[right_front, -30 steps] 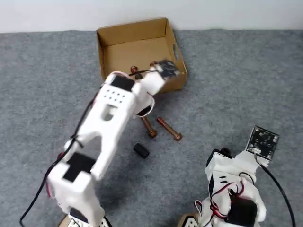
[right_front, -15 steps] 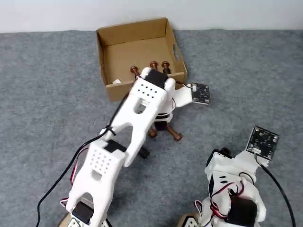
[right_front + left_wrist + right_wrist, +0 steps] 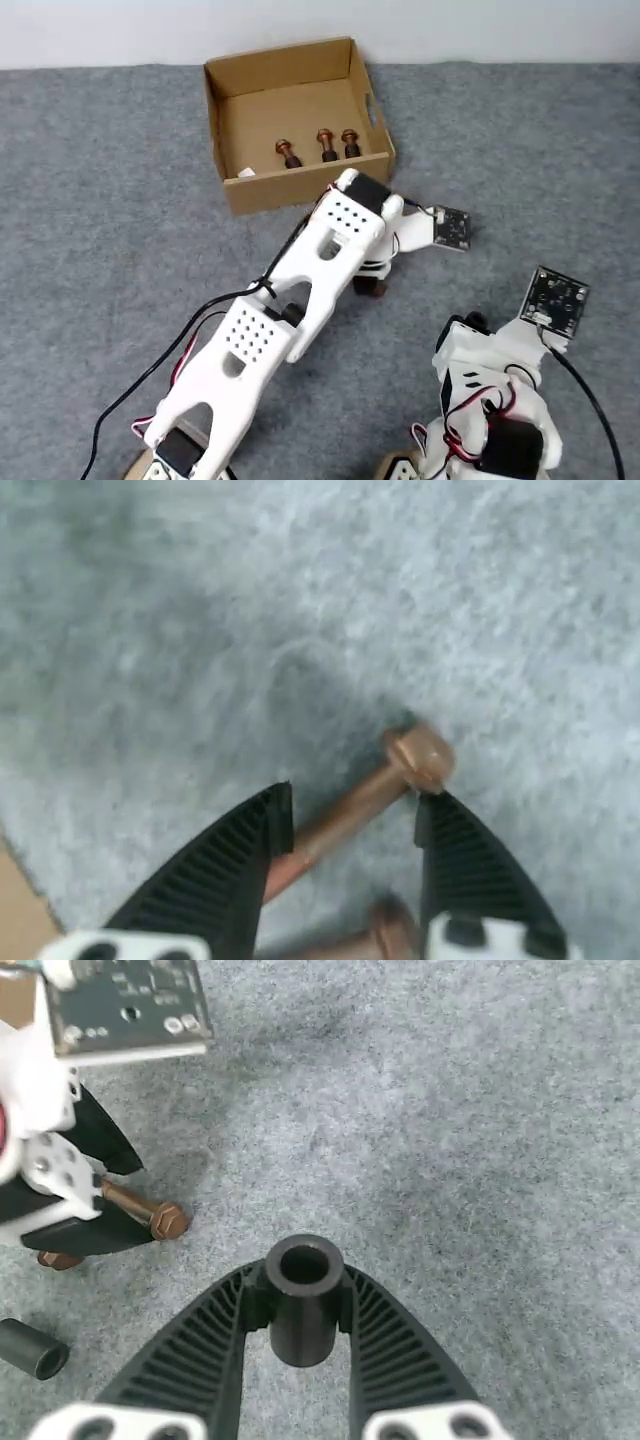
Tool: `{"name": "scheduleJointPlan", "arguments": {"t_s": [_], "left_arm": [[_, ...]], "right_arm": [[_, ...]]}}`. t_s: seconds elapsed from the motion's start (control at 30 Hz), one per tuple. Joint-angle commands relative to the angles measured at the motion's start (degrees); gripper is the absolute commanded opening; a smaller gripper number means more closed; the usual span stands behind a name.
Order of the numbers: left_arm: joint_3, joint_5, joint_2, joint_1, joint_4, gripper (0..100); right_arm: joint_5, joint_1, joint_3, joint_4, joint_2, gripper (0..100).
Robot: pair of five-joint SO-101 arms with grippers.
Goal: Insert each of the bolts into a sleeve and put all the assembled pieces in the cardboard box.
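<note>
Left wrist view: I'm lining up the left gripper (image 3: 352, 815) over a loose bolt (image 3: 400, 770).
I'm holding its jaws apart, straddling the bolt's shank where it is lying on the grey carpet (image 3: 480, 600), with a second bolt (image 3: 385, 920) just beside it; spread like this, I judge, they can close across the shank and leave the head free. The right gripper (image 3: 303, 1290) is clamping a black sleeve (image 3: 300, 1335), open bore pointing clear of the fingers, which I reckon is presenting it for the bolt. A spare sleeve (image 3: 32, 1348) is lying near the bolts. Three assembled pieces (image 3: 322, 145) are sitting in the cardboard box (image 3: 300, 188), along its near wall.
</note>
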Motion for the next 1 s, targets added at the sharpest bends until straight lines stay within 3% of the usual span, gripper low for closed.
{"name": "scheduleJointPlan", "arguments": {"t_s": [0.0,0.27,0.37,0.7,0.97], "left_arm": [[-2.5,-0.2,0.7,0.8,1.6,19],[-2.7,-0.2,1.8,2.2,1.6,2],[-2.7,1.0,0.6,2.1,1.6,1],[-2.3,30.2,-10.9,1.7,1.7,0],[5.0,41.0,-26.4,1.2,1.8,0]], "right_arm": [[0.6,0.7,-0.4,-1.4,0.0,0.8],[0.6,0.7,-0.4,-1.4,0.0,0.8],[0.6,0.7,-0.4,-1.4,0.0,0.8],[0.5,0.7,-0.4,-1.3,0.0,0.8],[0.5,0.3,-0.4,-1.2,0.0,0.8]]}}
